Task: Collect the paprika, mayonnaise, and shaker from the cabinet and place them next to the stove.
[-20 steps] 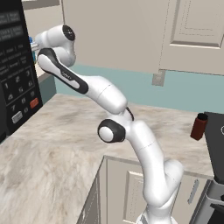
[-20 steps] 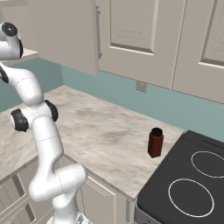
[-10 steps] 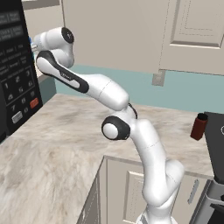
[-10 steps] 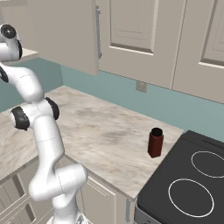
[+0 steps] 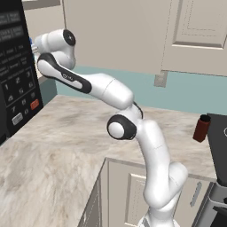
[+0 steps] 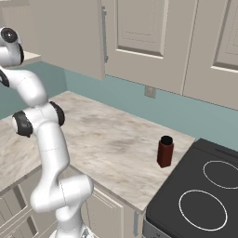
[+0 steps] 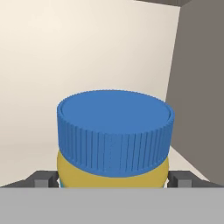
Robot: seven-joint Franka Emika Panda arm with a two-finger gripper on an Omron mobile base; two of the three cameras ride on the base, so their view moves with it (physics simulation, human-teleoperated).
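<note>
The mayonnaise (image 7: 113, 131), a squat jar with a blue lid and yellow body, stands on the shelf inside the cabinet (image 7: 87, 48). My gripper (image 7: 113, 180) is closed on the jar, with one dark fingertip against each side of its body. In the left base view the arm reaches up and left, and its hand (image 5: 40, 44) goes in beside the microwave. The paprika (image 6: 164, 151), a dark red bottle with a black cap, stands upright on the counter just left of the stove (image 6: 204, 195). It shows again as the paprika (image 5: 201, 128) at the right of the left base view.
A black microwave (image 5: 13, 80) with a keypad stands at the left, close to my hand. The marbled counter (image 6: 107, 139) runs between it and the stove. Panelled cabinet doors (image 6: 139, 32) hang above the teal back wall. Drawer fronts sit below the counter edge.
The arm has shifted slightly, its elbow rising and the hand sinking a little. The jaws are as wide apart as before. The paprika has not moved.
</note>
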